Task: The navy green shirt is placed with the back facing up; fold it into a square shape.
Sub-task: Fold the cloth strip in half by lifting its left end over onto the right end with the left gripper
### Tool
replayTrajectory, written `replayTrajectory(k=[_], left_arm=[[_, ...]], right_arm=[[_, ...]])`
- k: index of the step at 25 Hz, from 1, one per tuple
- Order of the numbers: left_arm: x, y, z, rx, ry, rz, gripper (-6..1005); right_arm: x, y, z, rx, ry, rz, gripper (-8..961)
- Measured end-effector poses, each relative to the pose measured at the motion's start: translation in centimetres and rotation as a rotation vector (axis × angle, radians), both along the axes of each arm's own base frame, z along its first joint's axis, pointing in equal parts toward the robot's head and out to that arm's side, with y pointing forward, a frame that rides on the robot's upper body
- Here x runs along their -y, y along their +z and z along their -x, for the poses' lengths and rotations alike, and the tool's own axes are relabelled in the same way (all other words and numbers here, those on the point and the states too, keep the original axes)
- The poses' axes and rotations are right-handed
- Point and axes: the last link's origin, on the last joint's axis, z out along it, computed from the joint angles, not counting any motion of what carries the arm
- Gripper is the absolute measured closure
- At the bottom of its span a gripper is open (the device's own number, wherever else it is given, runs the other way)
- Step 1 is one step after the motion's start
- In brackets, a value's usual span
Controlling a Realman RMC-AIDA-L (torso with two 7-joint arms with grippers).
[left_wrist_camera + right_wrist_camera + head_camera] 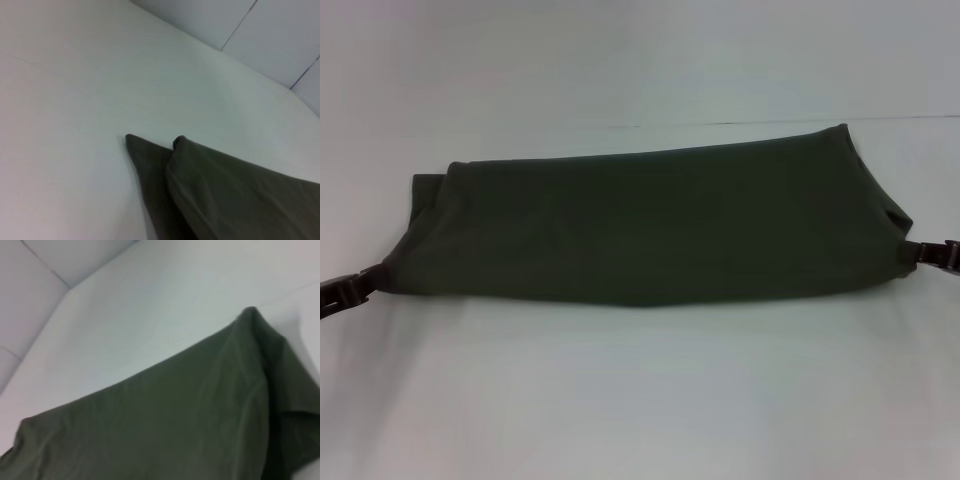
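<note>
I see only the white table (640,400) around the work, with a pale wall (280,35) behind. The shirt (650,225) lies folded in a long band across the table. My left gripper (360,287) meets its left end, my right gripper (925,255) its right end; I cannot tell whether either is pinching cloth.

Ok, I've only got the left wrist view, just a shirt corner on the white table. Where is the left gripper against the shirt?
Observer: In the head view the left gripper is at the near left corner of the navy green shirt.
Operator: And the right one?
Observer: The right gripper is at the shirt's right end.
Operator: How does the shirt lie overall?
Observer: As one long band across the table, plain side up, no lettering showing.
</note>
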Motion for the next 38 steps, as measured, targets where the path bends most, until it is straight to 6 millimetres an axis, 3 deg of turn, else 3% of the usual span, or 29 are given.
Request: replayTrajectory(k=[8,13,18,21,26,31,38], left_arm=[[0.8,1.1,0.5,0.056,0.011,-0.04,936],[1.3,1.7,0.9,0.097,0.032,-0.072,884],[2.1,1.7,-0.3,0.215,-0.007,-0.042,698],[2.6,0.9,-1.4,0.282,-0.033,0.023,470],[3.3,-0.4,-2.3,0.361,-0.043,0.103,225],[3.6,-1.1,-2.9,0.419,-0.024,0.17,130],[4.0,-2.1,-2.8,0.453,0.073,0.263,110]], right_arm=[[0.5,0.7,-0.3,-0.001,0.004,-0.024,914],[0.9,2.4,-0.5,-0.016,0.024,-0.089,657],[1.2,3.9,0.4,-0.057,0.087,-0.126,508],[0.8,4.0,0.9,-0.052,0.109,-0.115,417],[-0.1,4.3,1.6,-0.038,0.143,-0.115,263],[-1.4,3.9,3.1,-0.012,0.198,-0.073,39],[-2.3,3.9,3.7,0.018,0.214,-0.063,42]])
